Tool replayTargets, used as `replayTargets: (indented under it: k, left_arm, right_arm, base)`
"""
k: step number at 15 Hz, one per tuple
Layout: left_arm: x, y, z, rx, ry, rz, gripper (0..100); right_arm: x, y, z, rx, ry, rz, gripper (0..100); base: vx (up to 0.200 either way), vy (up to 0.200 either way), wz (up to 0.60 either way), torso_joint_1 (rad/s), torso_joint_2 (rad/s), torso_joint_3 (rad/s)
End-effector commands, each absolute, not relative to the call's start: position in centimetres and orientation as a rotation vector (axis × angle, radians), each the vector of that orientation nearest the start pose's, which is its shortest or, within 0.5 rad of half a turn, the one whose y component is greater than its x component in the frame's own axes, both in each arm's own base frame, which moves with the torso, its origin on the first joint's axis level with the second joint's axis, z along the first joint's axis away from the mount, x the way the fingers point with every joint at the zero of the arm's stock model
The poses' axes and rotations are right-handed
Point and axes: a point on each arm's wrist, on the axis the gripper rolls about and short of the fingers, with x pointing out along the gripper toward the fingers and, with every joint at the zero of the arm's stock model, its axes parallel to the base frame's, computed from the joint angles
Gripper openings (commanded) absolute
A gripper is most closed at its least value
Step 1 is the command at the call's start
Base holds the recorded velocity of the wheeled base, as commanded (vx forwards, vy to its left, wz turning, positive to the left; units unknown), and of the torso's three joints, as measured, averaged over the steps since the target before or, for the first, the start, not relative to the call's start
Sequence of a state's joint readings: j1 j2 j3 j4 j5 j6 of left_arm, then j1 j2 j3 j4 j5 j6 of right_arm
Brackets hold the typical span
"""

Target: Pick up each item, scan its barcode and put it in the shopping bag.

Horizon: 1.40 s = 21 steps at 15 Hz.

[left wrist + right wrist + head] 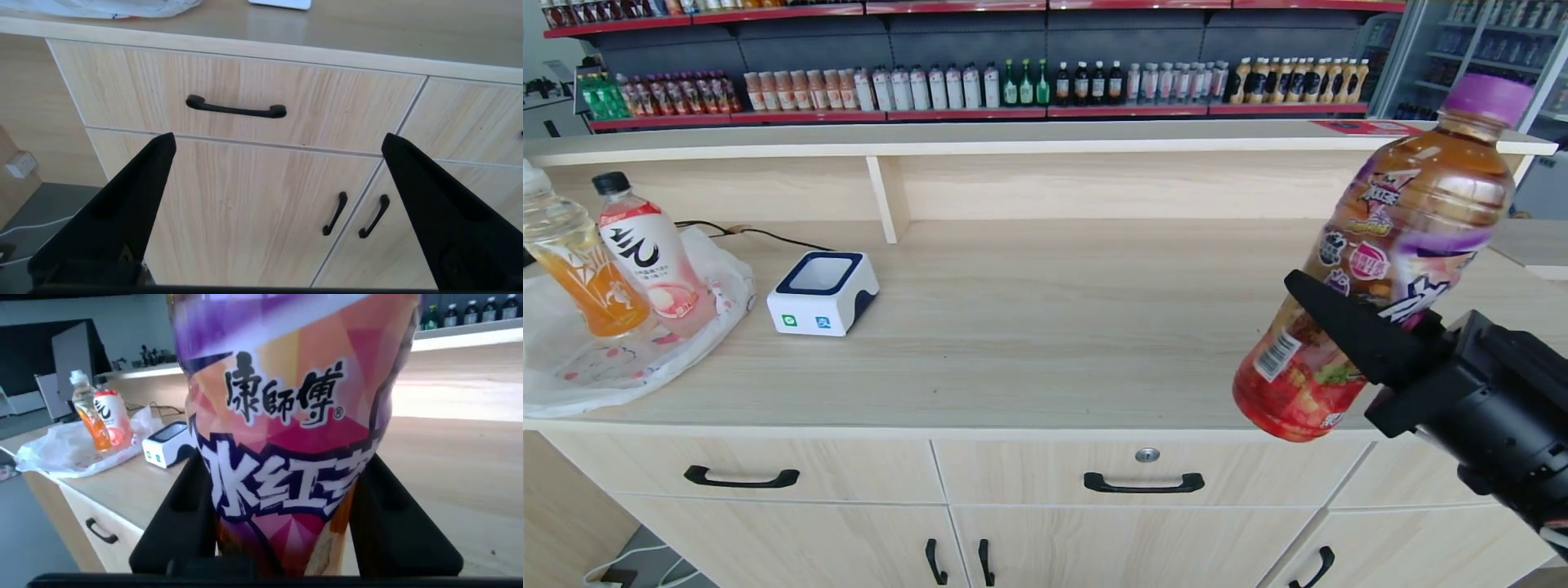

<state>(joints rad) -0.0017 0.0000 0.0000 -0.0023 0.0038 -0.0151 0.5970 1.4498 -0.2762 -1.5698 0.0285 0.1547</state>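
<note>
The bottle (1409,229) is clamped, cap tilted up, in the right gripper (1352,327); the scanner (823,292) is set well to its left, the bag (572,371) beyond.

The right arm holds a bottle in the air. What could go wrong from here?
The bottle is tilted and gripped low by the right pincer; it may slip.
Its barcode faces sideways, not down at the scanner; scanning may fail.
The orange bottle and pink bottle lean in the shopping bag; another could topple them.
</note>
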Motion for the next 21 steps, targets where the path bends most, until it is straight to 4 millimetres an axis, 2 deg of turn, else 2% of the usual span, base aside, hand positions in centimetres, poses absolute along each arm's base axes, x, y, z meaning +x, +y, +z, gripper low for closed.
replayTargets:
  k: [1, 4, 5, 9, 15, 17, 21]
  left_arm:
    - [-2.3, 0.0, 7.6, -0.015, -0.003, 0.003, 100]
    - [-2.3, 0.0, 7.6, -0.015, -0.003, 0.002, 100]
    - [-2.3, 0.0, 7.6, -0.015, -0.003, 0.003, 100]
    - [-2.3, 0.0, 7.6, -0.015, -0.003, 0.003, 100]
    - [-2.3, 0.0, 7.6, -0.015, -0.003, 0.003, 100]
    - [-2.3, 0.0, 7.6, -0.015, -0.003, 0.003, 100]
    - [-2.3, 0.0, 7.6, -0.015, -0.003, 0.003, 100]
  right_arm:
    - [16.6, 11.5, 19.7, 0.298, -0.278, 0.688, 0]
    - [16.8, 11.8, 19.5, 0.384, -0.226, 0.759, 0]
    - [16.6, 11.7, 19.8, 0.479, -0.205, 0.776, 0]
    - [15.3, 11.3, 20.4, 0.651, -0.166, 0.827, 0]
    - [13.2, 14.4, 21.5, 0.743, -0.106, 1.069, 0]
    - [13.5, 14.9, 20.7, 0.762, -0.038, 1.092, 0]
    - [14.7, 16.3, 20.7, 0.866, 0.034, 1.102, 0]
  base:
    - [0.0, 0.0, 0.0, 0.0, 0.0, 0.0]
    - [0.0, 0.0, 0.0, 0.0, 0.0, 0.0]
    - [0.0, 0.0, 0.0, 0.0, 0.0, 0.0]
    - [0.0, 0.0, 0.0, 0.0, 0.0, 0.0]
    - [0.0, 0.0, 0.0, 0.0, 0.0, 0.0]
    - [0.0, 0.0, 0.0, 0.0, 0.0, 0.0]
    - [0.0, 0.0, 0.0, 0.0, 0.0, 0.0]
